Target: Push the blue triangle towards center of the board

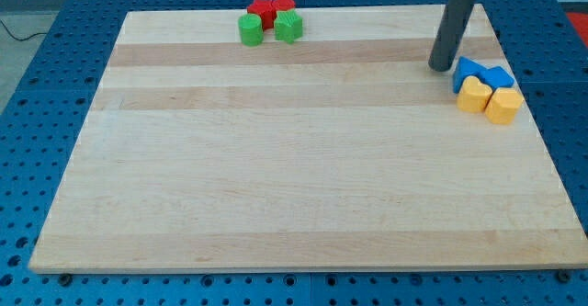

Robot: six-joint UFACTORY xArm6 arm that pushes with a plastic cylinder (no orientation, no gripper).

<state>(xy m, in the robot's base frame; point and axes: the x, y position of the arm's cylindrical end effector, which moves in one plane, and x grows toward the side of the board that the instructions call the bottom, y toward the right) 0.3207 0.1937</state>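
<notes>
Camera view: desk (276,177) seen whole.
Blue triangle (469,70): near desk's right edge, toward top right corner; touches blue block (499,75) and one yellow block (472,95) (503,105).
My tip (442,68): just left of triangle, on its centre-facing side.
Jaws: none; plain rod.
Judgement: tip must get round to triangle's right.
Elsewhere: red/green cluster (270,19) at top edge.

red (272,10), green (270,28), yellow blocks (489,99)
</notes>
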